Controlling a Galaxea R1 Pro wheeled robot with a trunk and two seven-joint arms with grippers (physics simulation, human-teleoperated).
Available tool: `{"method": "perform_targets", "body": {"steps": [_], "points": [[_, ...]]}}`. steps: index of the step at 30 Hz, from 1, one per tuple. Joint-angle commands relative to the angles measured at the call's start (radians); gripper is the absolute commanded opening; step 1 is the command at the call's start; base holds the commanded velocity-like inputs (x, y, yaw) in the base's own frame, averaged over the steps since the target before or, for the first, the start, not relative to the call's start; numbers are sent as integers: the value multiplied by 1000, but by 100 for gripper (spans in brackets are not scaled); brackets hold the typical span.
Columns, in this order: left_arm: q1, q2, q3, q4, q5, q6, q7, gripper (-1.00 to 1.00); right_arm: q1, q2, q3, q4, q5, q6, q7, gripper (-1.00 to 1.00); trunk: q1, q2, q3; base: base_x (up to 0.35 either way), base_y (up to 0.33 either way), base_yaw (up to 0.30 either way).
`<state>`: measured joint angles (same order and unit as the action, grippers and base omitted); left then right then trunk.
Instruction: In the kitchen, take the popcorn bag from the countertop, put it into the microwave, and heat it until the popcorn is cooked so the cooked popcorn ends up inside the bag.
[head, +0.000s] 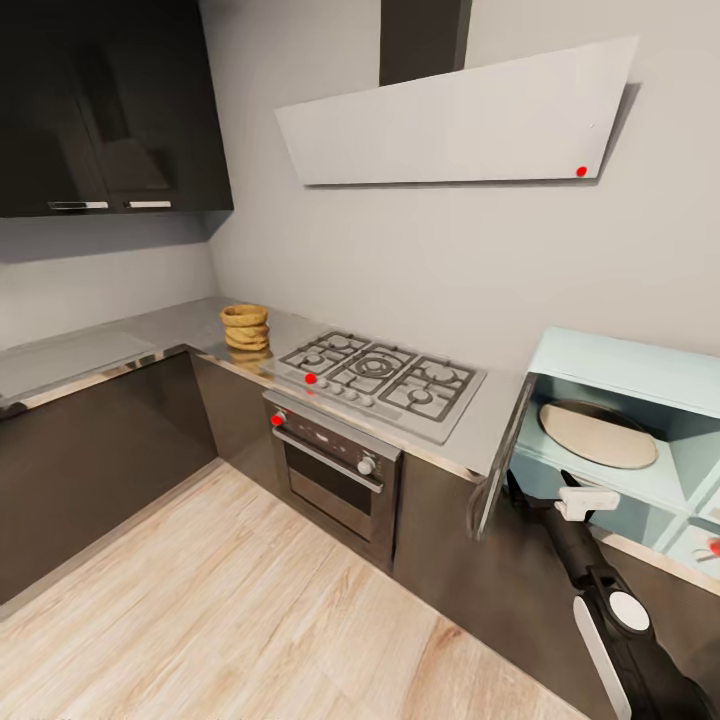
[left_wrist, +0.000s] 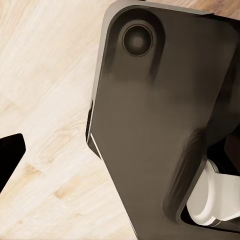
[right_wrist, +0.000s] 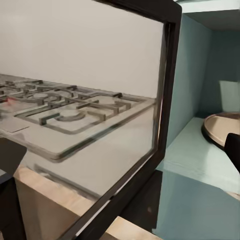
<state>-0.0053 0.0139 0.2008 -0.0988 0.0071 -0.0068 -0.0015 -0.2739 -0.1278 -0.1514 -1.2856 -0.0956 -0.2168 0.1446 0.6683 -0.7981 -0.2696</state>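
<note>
Nearby, hob (head: 380, 378) between popcorn bag (head: 245, 327), microwave (head: 628, 425)

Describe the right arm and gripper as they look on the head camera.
The right arm is glossy black with a round white disc on a joint and a long white panel along the lower link. It tapers to a blocky white piece at the wrist, before the right gripper.

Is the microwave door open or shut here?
Open. The microwave shows its bare turntable plate, and the door swings outward toward the hob.
</note>
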Motion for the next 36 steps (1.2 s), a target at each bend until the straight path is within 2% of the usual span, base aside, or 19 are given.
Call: {"method": "perform_targets", "body": {"steps": [1, 11, 17, 25, 31, 32, 36], "points": [[-1, 0, 3, 1, 1, -1, 0, 100, -1, 1, 9, 0, -6, -3, 13, 100, 0, -1, -1, 0, 0, 2], [-1, -2, 3, 1, 1, 1, 0, 100, -1, 1, 8, 0, -6, -4, 13, 100, 0, -1, -1, -45, -25, 0], [-1, -3, 3, 1, 1, 1, 0, 100, -1, 1, 6, 0, -6, -4, 13, 100, 0, -1, -1, -273, -141, 0], [-1, -2, 5, 1, 1, -1, 0, 100, -1, 1, 8, 9, -3, -3, 13, 100, 0, -1, -1, -326, 21, 0], [-1, 1, 6, 1, 1, -1, 1, 100, -1, 1, 38, 167, 0, -4, 13, 100, 0, -1, -1, -152, 91, 0], [-1, 3, 6, 1, 1, -1, 1, 100, -1, 1, 40, 221, 0, -5, 13, 100, 0, -1, -1, -33, 19, 0], [-1, 4, 6, 1, 1, -1, 1, 100, -1, 1, 43, 534, 1, -10, 13, 100, 0, -1, -1, -10, 6, 0]]}}
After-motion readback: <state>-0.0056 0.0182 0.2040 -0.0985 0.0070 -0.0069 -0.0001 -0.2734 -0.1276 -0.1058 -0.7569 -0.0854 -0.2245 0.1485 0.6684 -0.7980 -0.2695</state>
